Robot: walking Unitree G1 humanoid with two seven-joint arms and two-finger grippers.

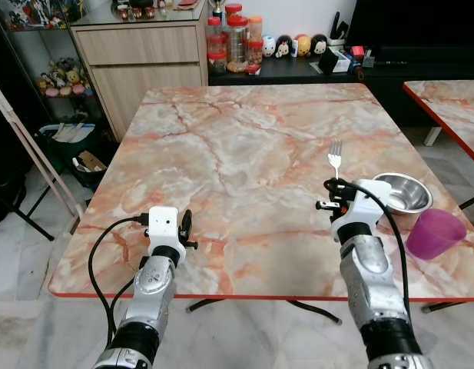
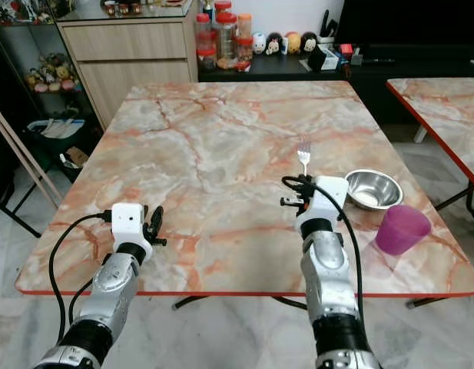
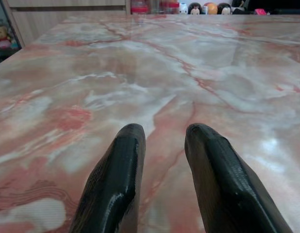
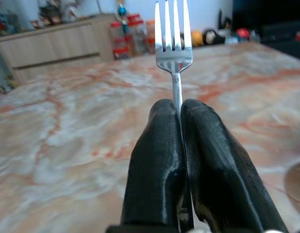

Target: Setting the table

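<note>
Right claw (image 4: pixel 180 109) is clamped on the fork (image 1: pixel 335 156), tines forward, just left of the steel bowl (image 1: pixel 403 192). Purple cup (image 1: pixel 435 234) sits near that bowl on the marble surface (image 1: pixel 237 146). Left claw (image 3: pixel 164 136) hovers slightly open, well left of the bowl, well above the surface.

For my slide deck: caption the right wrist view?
Right hand shut on a fork, tines forward, above the marble table.

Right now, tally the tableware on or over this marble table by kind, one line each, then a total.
Fork: 1, pinched about level in the right claw above the table
Steel bowl: 1, near the table's right edge
Purple cup: 1, in front of the bowl by the near right corner
Total: 3
The left claw hovers open over bare marble, holding nothing.
</note>
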